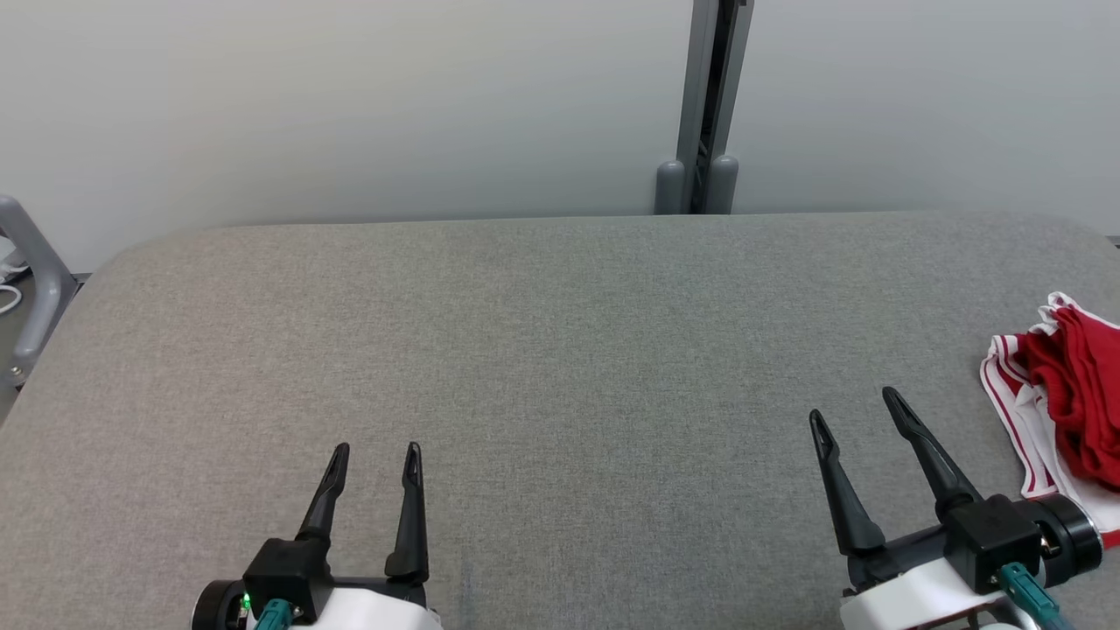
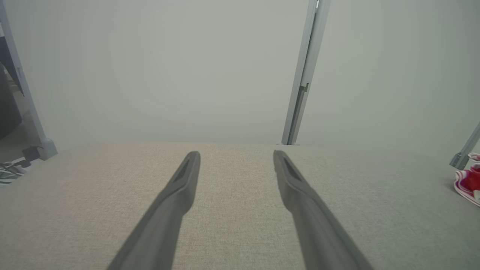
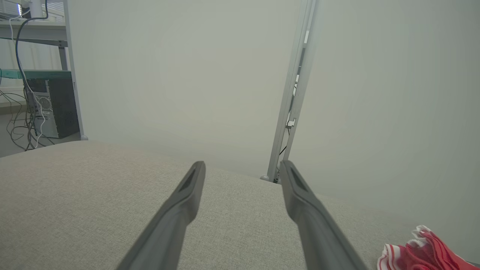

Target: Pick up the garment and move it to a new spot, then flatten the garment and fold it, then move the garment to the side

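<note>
Grey fabric bench (image 1: 560,350) with a folded red-and-white garment (image 1: 1063,394) at its right edge.
The garment lies folded on the bench's right side. The left end effector (image 1: 376,451) hangs over the bench's near left and the right end effector (image 1: 853,407) over its near right. Both are released, fingers spread, holding nothing.

Bright, even, diffuse light; shadows faint. Head view sharp. Wrist views hazy, washed-out, blurred toward bottom edge.

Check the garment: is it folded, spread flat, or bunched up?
Folded: the red-and-white garment lies in a loosely folded stack, layers overlapping unevenly, near the right edge of the table.
</note>
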You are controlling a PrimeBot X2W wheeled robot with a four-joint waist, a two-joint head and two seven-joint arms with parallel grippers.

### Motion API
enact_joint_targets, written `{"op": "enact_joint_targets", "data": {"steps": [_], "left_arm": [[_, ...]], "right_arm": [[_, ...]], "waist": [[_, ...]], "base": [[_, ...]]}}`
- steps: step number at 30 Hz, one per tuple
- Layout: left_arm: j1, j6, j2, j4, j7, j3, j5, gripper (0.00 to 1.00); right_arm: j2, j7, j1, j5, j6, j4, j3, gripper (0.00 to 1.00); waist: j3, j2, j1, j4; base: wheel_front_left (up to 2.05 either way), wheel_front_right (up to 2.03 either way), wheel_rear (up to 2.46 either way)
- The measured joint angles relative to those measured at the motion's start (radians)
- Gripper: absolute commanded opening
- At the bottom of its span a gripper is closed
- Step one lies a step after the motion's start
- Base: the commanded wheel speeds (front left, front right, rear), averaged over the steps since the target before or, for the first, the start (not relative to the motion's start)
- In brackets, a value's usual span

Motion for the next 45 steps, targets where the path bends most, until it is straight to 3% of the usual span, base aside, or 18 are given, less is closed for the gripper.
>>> {"op": "enact_joint_targets", "data": {"steps": [8, 19, 24, 28, 40, 45], "left_arm": [[0.002, 0.006, 0.000, -0.003, 0.000, -0.012, 0.030, 1.00], [0.002, 0.012, 0.000, -0.003, 0.000, 0.000, -0.008, 1.00], [0.002, 0.004, 0.000, -0.003, 0.000, 0.007, -0.024, 1.00], [0.004, -0.002, 0.000, 0.002, 0.000, 0.010, -0.035, 1.00], [0.008, -0.024, 0.000, 0.014, 0.000, 0.026, -0.094, 1.00], [0.009, -0.055, 0.000, 0.022, 0.000, 0.021, -0.094, 1.00]], "right_arm": [[0.003, 0.000, 0.000, 0.000, 0.000, 0.001, -0.001, 1.00], [0.004, 0.000, 0.000, 0.049, 0.000, 0.013, -0.003, 1.00], [0.004, 0.000, 0.003, 0.200, 0.000, 0.037, 0.000, 1.00], [0.005, 0.000, 0.003, 0.250, 0.000, 0.069, 0.012, 1.00], [0.005, 0.000, -0.003, 0.202, 0.000, 0.070, 0.019, 1.00], [0.005, 0.000, -0.003, 0.192, 0.000, 0.061, -0.004, 1.00]], "waist": [[0.000, 0.0001, 0.0000, -0.011], [0.004, 0.0000, 0.0000, -0.011], [0.004, 0.0000, 0.0000, -0.009], [0.004, 0.0000, 0.0000, -0.008], [0.010, 0.0000, 0.0000, -0.011], [0.012, 0.0001, 0.0000, -0.012]], "base": [[0.00, 0.00, 0.00], [0.00, 0.00, 0.00], [0.00, 0.00, 0.00], [0.00, 0.00, 0.00], [0.00, 0.00, 0.00], [0.00, 0.00, 0.00]]}}
